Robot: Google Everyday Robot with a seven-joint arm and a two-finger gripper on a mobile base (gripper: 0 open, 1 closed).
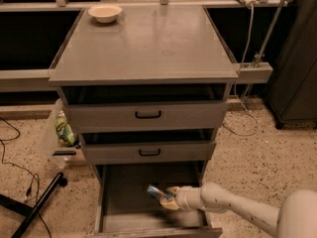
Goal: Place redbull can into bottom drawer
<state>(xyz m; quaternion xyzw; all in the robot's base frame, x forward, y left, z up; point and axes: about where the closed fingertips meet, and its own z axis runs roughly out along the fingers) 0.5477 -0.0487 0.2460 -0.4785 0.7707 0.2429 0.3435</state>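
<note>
Speckled flooring (267, 143) surrounds the grey cabinet (148, 48); inside its pulled-out bottom drawer (124, 195) (the deepest one), the gripper (171, 198) has its fingers (170, 205) closed around the tilted redbull can (157, 192).

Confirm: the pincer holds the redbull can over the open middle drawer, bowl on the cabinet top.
Wrong drawer. The camera view shows the pincer holding the redbull can over the open bottom drawer; the bowl is on the cabinet top.
</note>
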